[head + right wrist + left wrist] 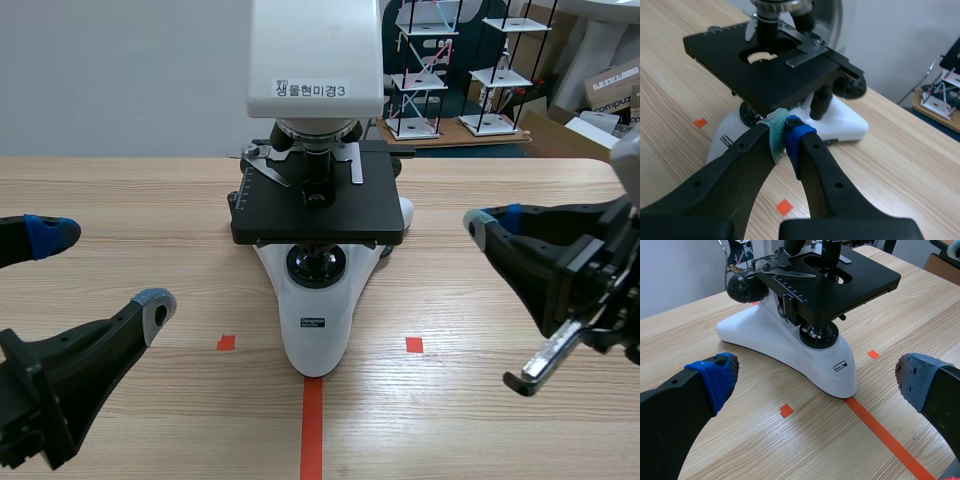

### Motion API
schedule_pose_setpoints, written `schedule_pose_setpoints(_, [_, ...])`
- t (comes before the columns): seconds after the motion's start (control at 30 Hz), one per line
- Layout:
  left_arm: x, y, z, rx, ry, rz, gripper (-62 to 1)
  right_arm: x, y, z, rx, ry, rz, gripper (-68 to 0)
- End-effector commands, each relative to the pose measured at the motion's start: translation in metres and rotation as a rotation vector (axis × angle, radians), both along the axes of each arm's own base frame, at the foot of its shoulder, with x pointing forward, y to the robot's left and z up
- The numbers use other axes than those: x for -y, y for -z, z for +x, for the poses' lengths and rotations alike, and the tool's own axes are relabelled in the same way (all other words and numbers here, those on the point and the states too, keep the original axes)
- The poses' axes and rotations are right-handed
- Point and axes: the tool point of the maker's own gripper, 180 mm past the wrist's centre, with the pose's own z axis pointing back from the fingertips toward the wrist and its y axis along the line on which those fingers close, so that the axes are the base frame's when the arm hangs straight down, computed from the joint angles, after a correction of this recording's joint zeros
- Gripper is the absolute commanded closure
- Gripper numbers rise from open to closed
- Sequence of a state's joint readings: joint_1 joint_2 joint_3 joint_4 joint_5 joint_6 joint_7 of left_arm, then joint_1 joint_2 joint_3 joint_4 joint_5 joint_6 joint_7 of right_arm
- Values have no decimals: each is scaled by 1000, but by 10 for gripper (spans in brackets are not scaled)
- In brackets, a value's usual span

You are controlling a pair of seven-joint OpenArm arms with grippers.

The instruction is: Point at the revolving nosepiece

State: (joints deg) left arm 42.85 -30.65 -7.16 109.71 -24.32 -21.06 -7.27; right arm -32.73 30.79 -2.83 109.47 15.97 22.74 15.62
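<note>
Above the flat black stage (320, 212) of the white-bodied microscope (315, 335) sat the ringed metal revolving nosepiece (316, 130), not yet pointed at: right end effector (785, 134), pads (796, 132) together on nothing, hung low beside the microscope; left end effector (105, 268) gaped empty, well apart.

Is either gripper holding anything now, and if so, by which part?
Nothing is held. The left gripper is open, and the right gripper is shut on nothing.
</note>
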Motion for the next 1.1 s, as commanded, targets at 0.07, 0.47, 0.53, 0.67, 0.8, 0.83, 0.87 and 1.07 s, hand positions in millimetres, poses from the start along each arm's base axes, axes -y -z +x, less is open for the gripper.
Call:
schedule_pose_setpoints(0.07, [3, -8, 1, 23, 2, -24, -623, -11, -12, 10, 46, -26, 40, -8])
schedule_pose_setpoints(0.47, [3, -8, 1, 23, 3, -24, -623, -29, -28, 35, 128, -70, 62, -8])
schedule_pose_setpoints(0.53, [3, -8, 1, 23, 3, -24, -623, -29, -34, 39, 147, -72, 63, -8])
schedule_pose_setpoints(0.67, [3, -8, 1, 23, 3, -24, -623, -29, -42, 43, 177, -73, 64, -9])
schedule_pose_setpoints(0.8, [3, -8, 1, 23, 3, -24, -623, -30, -45, 43, 191, -77, 74, -8])
schedule_pose_setpoints(0.83, [3, -8, 1, 23, 3, -24, -623, -30, -45, 43, 191, -77, 74, -8])
schedule_pose_setpoints(0.87, [3, -8, 1, 23, 3, -24, -623, -30, -45, 43, 191, -77, 74, -8])
schedule_pose_setpoints(1.07, [3, -8, 1, 23, 3, -24, -623, -30, -45, 43, 190, -77, 74, -8])
